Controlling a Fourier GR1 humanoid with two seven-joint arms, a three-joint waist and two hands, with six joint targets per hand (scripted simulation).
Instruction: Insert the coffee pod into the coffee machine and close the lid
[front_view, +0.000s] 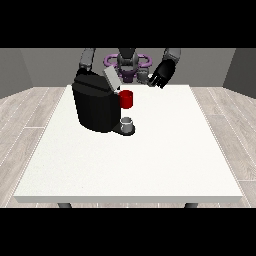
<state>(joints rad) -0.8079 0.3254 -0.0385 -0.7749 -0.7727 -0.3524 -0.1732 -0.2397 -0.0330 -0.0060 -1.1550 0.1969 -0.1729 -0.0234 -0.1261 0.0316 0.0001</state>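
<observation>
The machine (95, 107) sits toward the far left of the table (150, 165), black and chunky, with its lid (111, 79) tipped up and open. There's a red thing at the machine (127, 99) right under the lid, and a grey thing (128, 123) on the drip stand at its base, which I can't say for sure is the pod. The hand at the view's right (160, 76) hovers over the far edge of the table, up in the air, fingers hanging relaxed and a bit spread, holding nothing as far as I can see. The other hand isn't visible, it's somewhere behind the machine. My guess is we're at the reach-for-the-pod stage. To do that well, I'd bring the hand down from above with the fingers wide, line it up before closing, and stay off the raised lid so it doesn't get knocked shut early. Lid goes down only once the pod's seated.
</observation>
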